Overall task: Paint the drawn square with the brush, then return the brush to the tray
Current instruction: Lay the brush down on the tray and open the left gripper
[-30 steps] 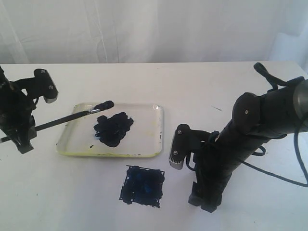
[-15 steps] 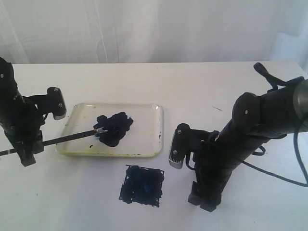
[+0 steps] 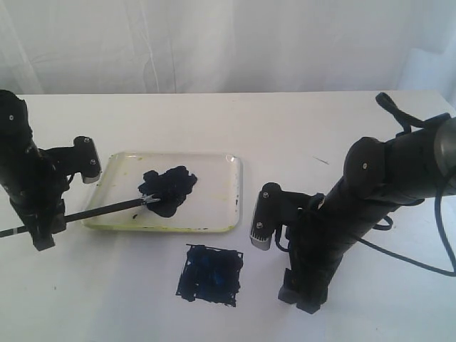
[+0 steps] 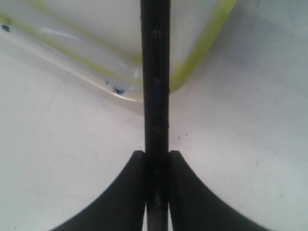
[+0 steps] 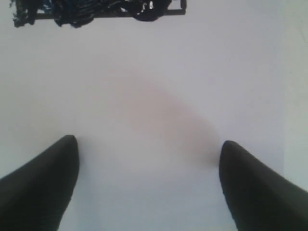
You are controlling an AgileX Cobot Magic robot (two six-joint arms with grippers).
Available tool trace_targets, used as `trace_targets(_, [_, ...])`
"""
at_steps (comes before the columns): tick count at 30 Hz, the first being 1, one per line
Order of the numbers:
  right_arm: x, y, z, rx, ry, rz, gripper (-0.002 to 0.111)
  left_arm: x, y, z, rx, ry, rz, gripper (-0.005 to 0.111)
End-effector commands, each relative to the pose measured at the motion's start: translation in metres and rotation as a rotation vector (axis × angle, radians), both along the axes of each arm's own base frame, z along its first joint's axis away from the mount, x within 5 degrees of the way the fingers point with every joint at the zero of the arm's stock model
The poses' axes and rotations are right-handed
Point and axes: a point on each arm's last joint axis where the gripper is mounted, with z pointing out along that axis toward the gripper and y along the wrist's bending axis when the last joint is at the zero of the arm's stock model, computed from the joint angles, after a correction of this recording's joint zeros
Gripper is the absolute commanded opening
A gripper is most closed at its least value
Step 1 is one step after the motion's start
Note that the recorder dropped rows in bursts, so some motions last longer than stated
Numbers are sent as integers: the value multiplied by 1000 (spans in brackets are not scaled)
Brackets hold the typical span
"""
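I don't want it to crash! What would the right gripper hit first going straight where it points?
The right gripper would likely meet just bare table first; nothing sits between its open jaws. The drawn square lies farther ahead, though depth is unclear.

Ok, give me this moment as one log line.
left hand: shut on brush | brush tip: at paint blot in tray | drawn square: daubed dark | right hand: open, empty
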Motion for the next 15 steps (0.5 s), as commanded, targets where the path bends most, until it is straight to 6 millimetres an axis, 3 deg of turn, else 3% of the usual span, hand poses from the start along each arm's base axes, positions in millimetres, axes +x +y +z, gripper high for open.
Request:
trace_targets(1, [2,0,-4,-11,-23,4,74,-2,0,1,-1,19,9,40])
trace_targets(6, [2,0,-4,-11,-25,3,76,-1,0,1,-4,18,11,59])
trace_targets(10, [3,0,-4,-8,-32,-10,76,-2,0,2,-5,13,11,61])
trace_targets(15, [9,3,14,41,-50,-120,76,-7,1,34,-46,-93,49,61])
